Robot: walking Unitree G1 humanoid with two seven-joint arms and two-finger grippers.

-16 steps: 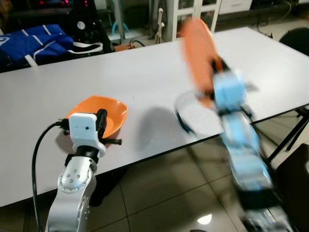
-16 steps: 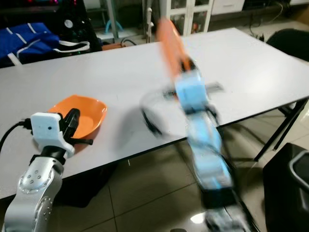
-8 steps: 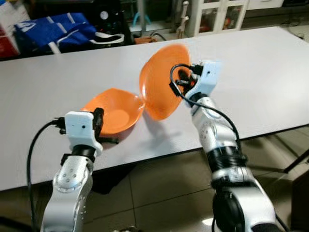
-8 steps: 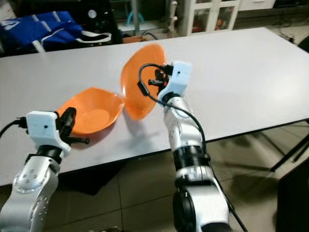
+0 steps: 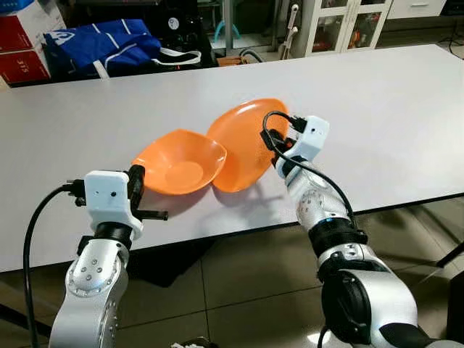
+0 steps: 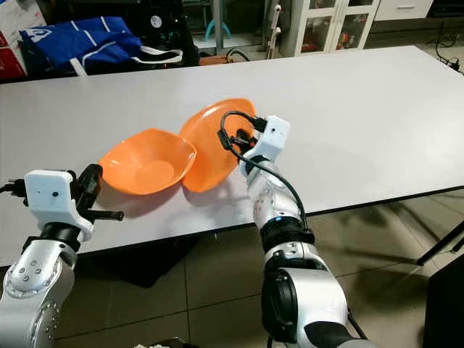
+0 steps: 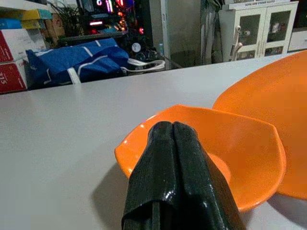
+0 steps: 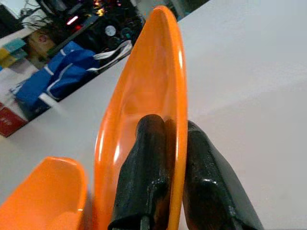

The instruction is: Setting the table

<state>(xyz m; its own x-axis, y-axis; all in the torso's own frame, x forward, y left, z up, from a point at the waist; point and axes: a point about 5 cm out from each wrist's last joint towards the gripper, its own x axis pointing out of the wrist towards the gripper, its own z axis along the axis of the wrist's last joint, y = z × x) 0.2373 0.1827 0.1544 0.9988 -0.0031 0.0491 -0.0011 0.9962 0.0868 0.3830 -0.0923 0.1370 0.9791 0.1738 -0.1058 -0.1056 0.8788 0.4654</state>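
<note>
The task looked barely begun: on the white table [image 5: 377, 101] one orange bowl [image 5: 180, 161] sat near the front edge, and nothing else was laid. The right gripper [image 8: 178, 163] pinched the rim of an orange plate [image 5: 243, 145], tilted, its low edge just right of the bowl, not yet flat. The left gripper [image 7: 171, 143], fingers pressed together and empty, hovered just near of the bowl.
</note>
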